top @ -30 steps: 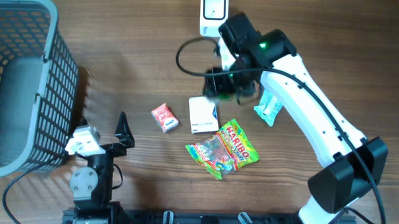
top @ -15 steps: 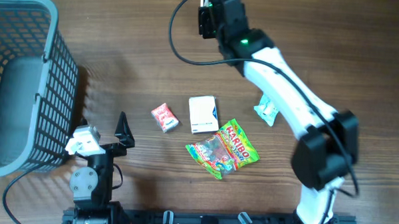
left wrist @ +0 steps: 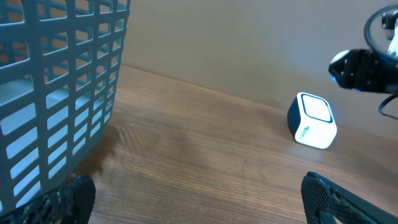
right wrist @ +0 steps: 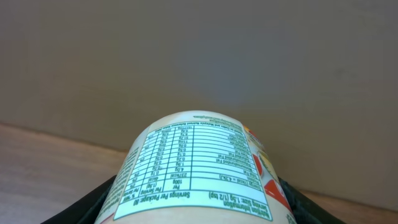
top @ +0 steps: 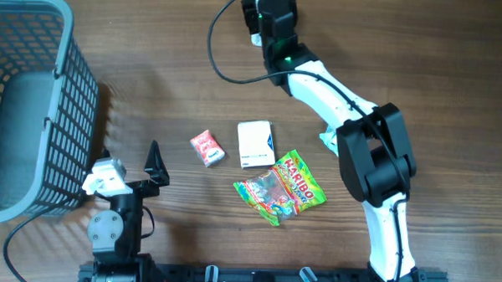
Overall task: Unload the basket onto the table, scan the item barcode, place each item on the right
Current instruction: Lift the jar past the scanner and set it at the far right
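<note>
The item (right wrist: 196,162) is a round container with a nutrition table on its label, and it fills the bottom of the right wrist view. My right gripper (right wrist: 198,208) is shut on it, one black jaw on each side. No barcode shows on the side facing the camera. From overhead, the right gripper (top: 270,12) hangs at the table's far edge over the white scanner (left wrist: 313,120), mostly hiding it. My left gripper (left wrist: 202,211) stands open over bare wood at the near left (top: 133,166).
A grey mesh basket (top: 26,100) fills the left side. A red packet (top: 207,148), a white box (top: 256,144), a Haribo bag (top: 280,189) and a teal packet (top: 335,140) lie mid-table. The right arm's cable (top: 225,48) loops near the far edge.
The right arm has swung from above the middle items to the far edge, carrying the item over the scanner. The left arm has not moved.
</note>
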